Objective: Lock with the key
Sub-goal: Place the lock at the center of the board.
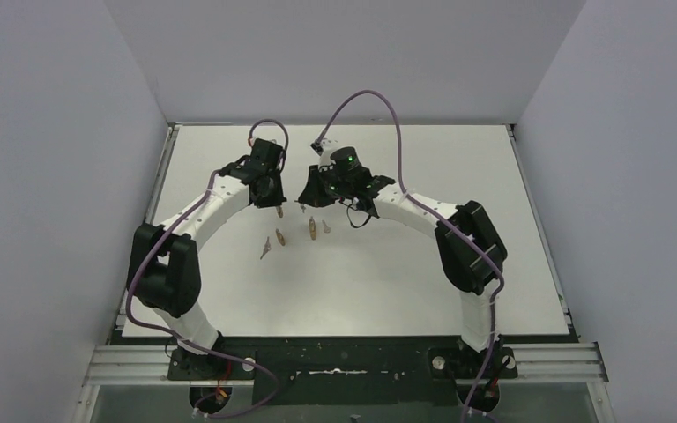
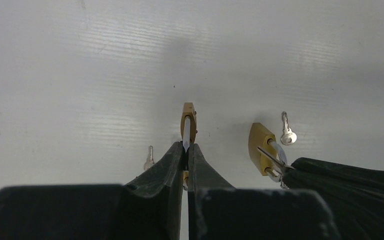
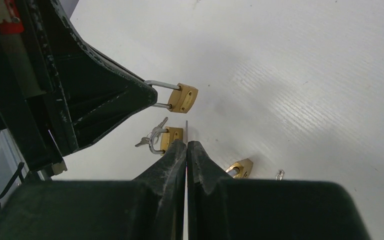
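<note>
One brass padlock (image 3: 186,97), silver shackle, is held by the shackle in the clamped left gripper (image 2: 186,146). Its body points away from the fingers and both shackle legs reach the body. The key (image 3: 186,126) is a thin silver blade seen edge-on, pinched in the closed right gripper (image 3: 186,144), aimed toward that padlock but not touching. A second padlock (image 2: 259,144) stands upright on the white surface (image 2: 80,75), with a small key (image 2: 287,135) just beside its shackle. A third padlock (image 3: 240,167) and a loose key (image 2: 149,159) lie nearby, both partly hidden.
</note>
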